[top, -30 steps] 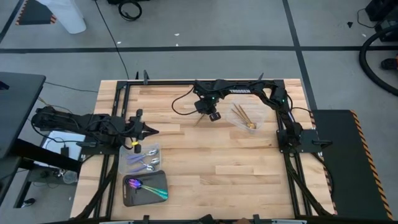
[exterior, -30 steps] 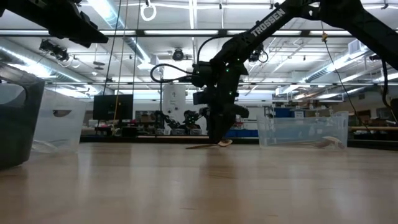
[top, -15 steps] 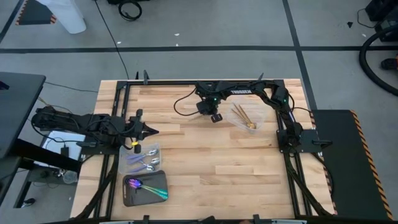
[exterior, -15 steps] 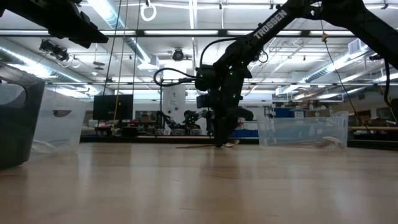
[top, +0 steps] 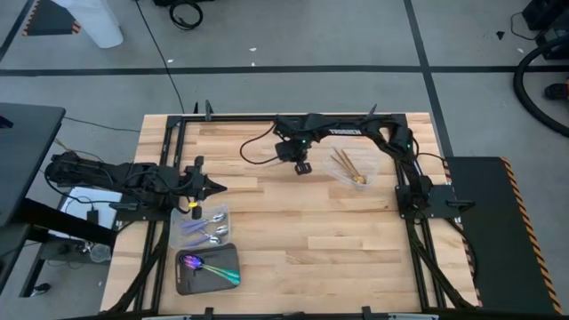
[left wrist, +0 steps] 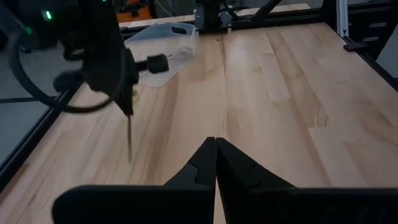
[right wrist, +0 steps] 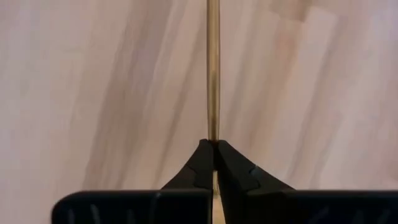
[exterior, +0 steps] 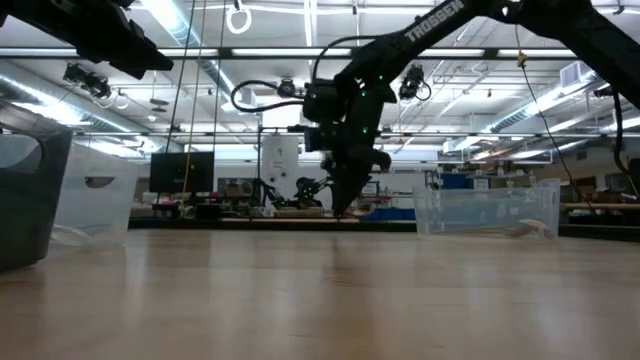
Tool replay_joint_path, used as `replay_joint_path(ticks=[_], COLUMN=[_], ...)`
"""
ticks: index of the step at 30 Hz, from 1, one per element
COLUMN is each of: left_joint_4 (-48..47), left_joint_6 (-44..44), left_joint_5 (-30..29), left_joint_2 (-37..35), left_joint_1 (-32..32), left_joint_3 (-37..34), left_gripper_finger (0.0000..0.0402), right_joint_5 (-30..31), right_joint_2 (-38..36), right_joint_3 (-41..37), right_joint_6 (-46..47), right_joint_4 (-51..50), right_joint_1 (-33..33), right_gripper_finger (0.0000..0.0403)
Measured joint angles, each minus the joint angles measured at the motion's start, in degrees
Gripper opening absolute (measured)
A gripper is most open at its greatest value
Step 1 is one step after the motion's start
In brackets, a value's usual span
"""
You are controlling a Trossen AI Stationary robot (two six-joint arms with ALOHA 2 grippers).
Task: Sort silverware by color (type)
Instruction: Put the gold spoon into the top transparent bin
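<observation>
- Right gripper (right wrist: 213,149), its dark wedge-shaped fingers pinched onto a slim gold utensil (right wrist: 213,68), holds it above the pale wood-plank table (top: 338,240), near the clear plastic tray (top: 354,167) of gold pieces.
- White lettering "TROSSEN" runs along that arm.
- Left gripper (left wrist: 216,144), fingers together and empty, waits at the table's left edge.

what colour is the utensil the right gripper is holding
Gold: the utensil pinched in the right gripper shows best in the right wrist view.

Rows of ceiling strip lights (exterior: 330,50) glare behind a silhouetted arm in the low view; the worktop (top: 293,231) is evenly lit from above, its near boards blurred, shadows faint.
</observation>
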Motion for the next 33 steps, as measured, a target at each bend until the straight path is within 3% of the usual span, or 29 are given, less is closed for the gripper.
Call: replay_joint_path(ticks=[12,24,33], left_joint_4=[-0.9,-0.9,-0.9], left_joint_6=[-1.3,-1.5,-1.5], left_joint_5=[0.0,-2.0,-2.2], left_joint_2=[0.0,0.0,0.0], left_joint_1=[0.0,0.1,0.1], left_joint_3=[0.0,0.0,0.0], left_gripper_finger=[0.0013,0.0013,0.0013], right_joint_5=[3.9,6.8,9.6], right_joint_2=[-9.4,-19.2,-27.9], right_joint_3=[0.4,0.3,-11.2], right_joint_6=[17.1,33.9,39.6], right_joint_4=[-2.3,-11.3,-8.1], right_joint_1=[1.1,-0.5,-0.3], right_gripper_finger=[0.0011,0.0014,0.0014])
